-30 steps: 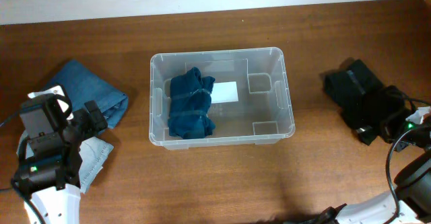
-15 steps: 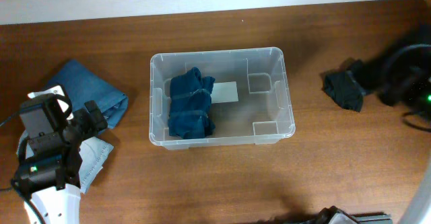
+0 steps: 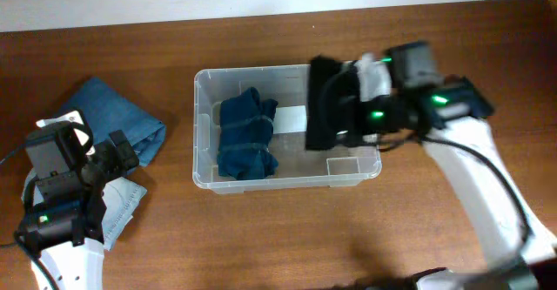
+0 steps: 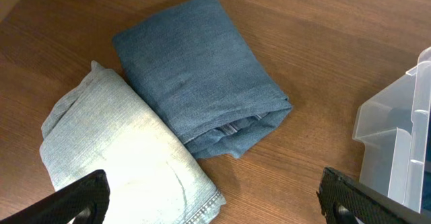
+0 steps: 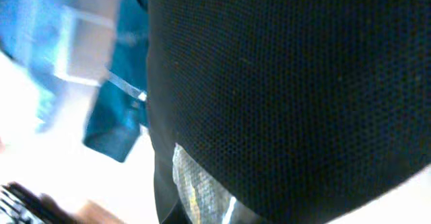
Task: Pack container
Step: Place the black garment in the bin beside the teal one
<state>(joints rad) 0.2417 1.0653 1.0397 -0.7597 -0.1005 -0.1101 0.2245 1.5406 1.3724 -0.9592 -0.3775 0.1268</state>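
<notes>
- The container (image 3: 287,182) sits mid-table. It looks light, stiff and slick, and the rim is probably the best place to grip it.
- A blue cloth (image 3: 246,138) fills its 9 o'clock half.
- The black cloth (image 3: 324,103) is soft and limp, hanging over the 3 o'clock half.
- Right gripper (image 3: 345,109): the fabric hides the jaws, but the cloth hangs from them, so they look clamped on it.
- Left gripper (image 4: 212,200): at 8 o'clock, jaws wide apart and empty above the jeans (image 4: 195,76).

Soft, even light fills the overhead view, with only faint shadows on the table (image 3: 261,238) beside the container (image 3: 202,133). The left wrist view is crisp. The right wrist view is smeared and blown white at left (the black cloth (image 5: 289,83) looms close, weave sharp).
</notes>
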